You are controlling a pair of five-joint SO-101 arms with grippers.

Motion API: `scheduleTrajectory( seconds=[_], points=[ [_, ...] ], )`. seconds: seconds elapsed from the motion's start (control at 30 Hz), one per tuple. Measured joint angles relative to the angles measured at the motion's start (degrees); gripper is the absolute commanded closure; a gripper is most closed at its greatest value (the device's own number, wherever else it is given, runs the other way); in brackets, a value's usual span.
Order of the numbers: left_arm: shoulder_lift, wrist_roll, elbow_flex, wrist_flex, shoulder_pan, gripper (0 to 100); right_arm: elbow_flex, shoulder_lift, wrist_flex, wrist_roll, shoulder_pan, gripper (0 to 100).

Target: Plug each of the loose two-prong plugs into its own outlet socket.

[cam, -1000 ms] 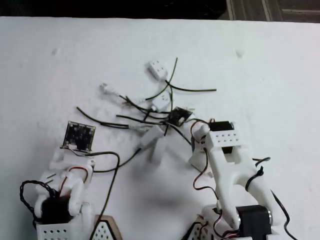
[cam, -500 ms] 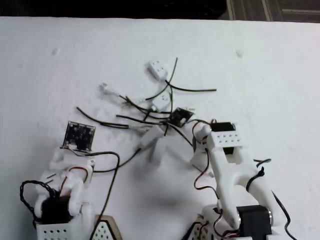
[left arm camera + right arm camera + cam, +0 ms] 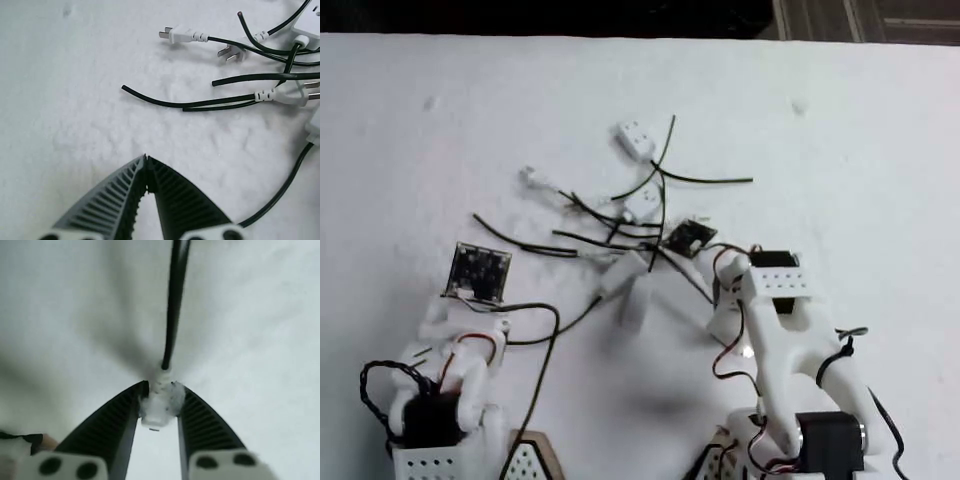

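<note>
Fingertips (image 3: 135, 400) of the right end effector (image 3: 160, 392) are narrowed onto a white plug (image 3: 158, 407), pinching its body from both sides. The plug's black cord (image 3: 174, 300) runs straight away from the grip over the table (image 3: 260, 315).

The left end effector (image 3: 146, 161) is closed right down above the table, its ribbed tips touching with nothing between them. Out past those tips, at about one o'clock, a second plug (image 3: 180, 35) lies flat with its prongs pointing away from the wires. A third plug (image 3: 232, 50) lies just beside it. A fourth plug (image 3: 280, 95) lies at about two o'clock. Each is on a black lead.

Seen from above, the tangle of leads (image 3: 620, 225) sits near the middle of the table. One socket block (image 3: 635, 140) lies tilted at the tangle's twelve o'clock, right against the wires. A second socket block (image 3: 640, 207) lies in among them. The right arm (image 3: 775, 320) stands at about five o'clock on the table, stretched toward the tangle. The left arm (image 3: 455, 350) is folded back at about seven o'clock, close to the wires.
</note>
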Motion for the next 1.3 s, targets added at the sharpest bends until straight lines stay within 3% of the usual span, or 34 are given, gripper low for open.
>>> scheduleTrajectory(
  seconds=[0.23,0.43,0.6,0.87,1.1,1.3],
  points=[
    [0.0,0.0,0.0,-0.53,0.0,98,-2.9,-3.52,9.67,3.69,0.0,98.1],
    [0.26,0.0,-0.7,-5.45,0.0,98,-11.43,-18.11,24.09,3.96,0.0,98.1],
    [0.26,0.0,-8.35,-6.68,0.0,98,-16.7,-33.05,32.0,-0.88,-1.49,98.1],
    [-0.35,0.79,-20.13,-7.21,0.18,97,-17.58,-48.53,30.95,-15.21,-12.04,98.1],
    [-0.35,14.51,-21.71,-10.64,4.31,76,-17.58,-54.51,24.97,-28.48,-26.81,98.1],
    [-0.35,21.71,-21.71,-11.25,11.78,76,-17.58,-55.12,19.87,-30.33,-36.4,98.1]
  ],
)
